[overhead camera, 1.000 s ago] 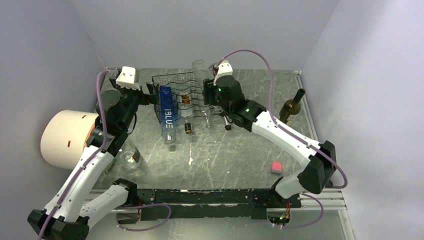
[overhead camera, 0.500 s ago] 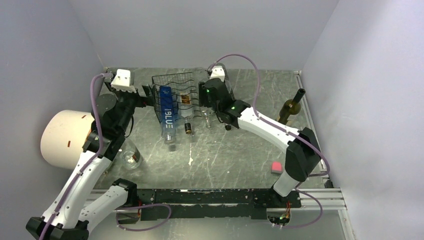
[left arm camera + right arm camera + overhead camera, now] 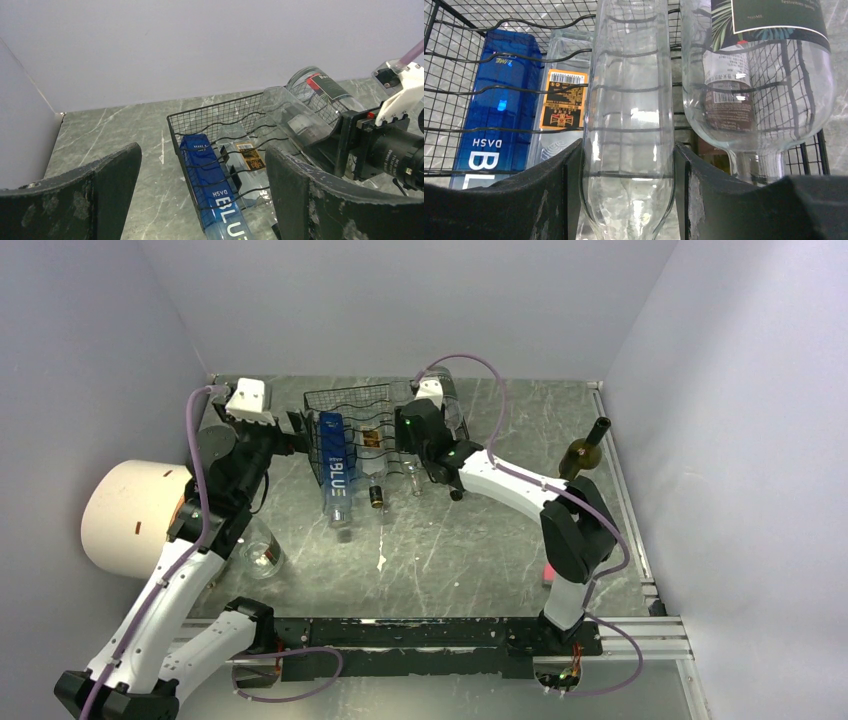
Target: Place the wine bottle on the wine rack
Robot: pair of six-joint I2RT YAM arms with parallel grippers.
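R gripper (image 3: 626, 150) is clamped on the clear bottle (image 3: 630, 100), one finger pressed to each side of the glass. That bottle lies lengthwise at the rack (image 3: 345, 405), w/ wavy wires showing through it. Can't tell if its weight is on them. Rack sits at the far middle of the table (image 3: 450, 560).

Bottles: at least 6 total, at least 5 at the rack and 1 apart. Across the rack from L to R:
- blue bottle (image 3: 335, 468), lying down, neck sticking out the near side toward the arms
- orange-label bottle (image 3: 560, 105), clear glass, just beside the blue one
- the clear bottle, in the R gripper
- dark-label bottle (image 3: 769, 65), also clear glass, just beside the held one at the rack's R edge
- brown-label bottle, under the dark-label one

The last, an olive bottle (image 3: 582, 455), stands upright near the R wall, well apart from the rack.

L gripper (image 3: 202, 152) gapes wide w/ nothing between its fingers. It's just L of the rack, facing it.

Other items, 1 each:
- white cylinder (image 3: 125, 515), on its side at the L
- glass (image 3: 262, 558), near it by the L arm
- pink block (image 3: 548, 573), by the R arm and partly hidden by it
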